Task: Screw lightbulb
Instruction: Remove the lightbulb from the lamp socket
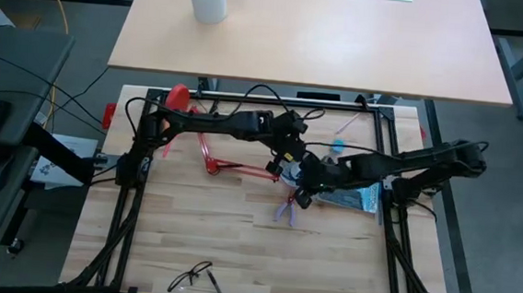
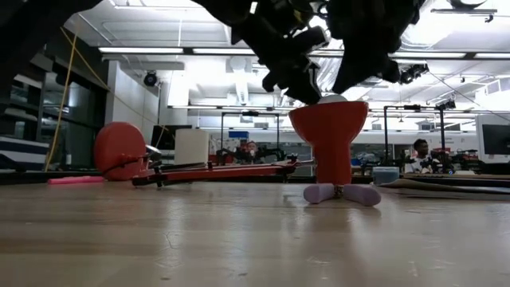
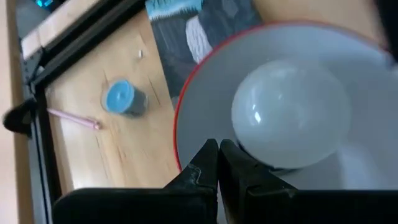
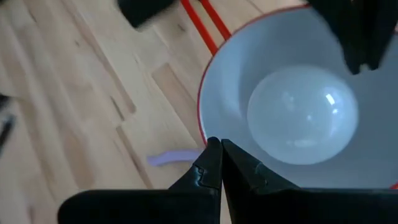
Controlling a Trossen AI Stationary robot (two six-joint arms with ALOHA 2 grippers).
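Pale wooden boards form the table (image 1: pixel 236 246), framed by dark rails, and a lit workshop is seen beyond it in the low view. Near the table's middle, the lightbulb (image 3: pixel 291 113) is seated inside the white-lined shade of a red lamp (image 2: pixel 328 131), its globe facing upward. Both arms are gathered over the shade. The left pincer (image 3: pixel 219 163) is held at the shade's rim, fingers pressed together, gripping nothing. The right pincer (image 4: pixel 221 163) is likewise closed and empty at the rim. A blue-capped container (image 3: pixel 124 98) is seen farther off.
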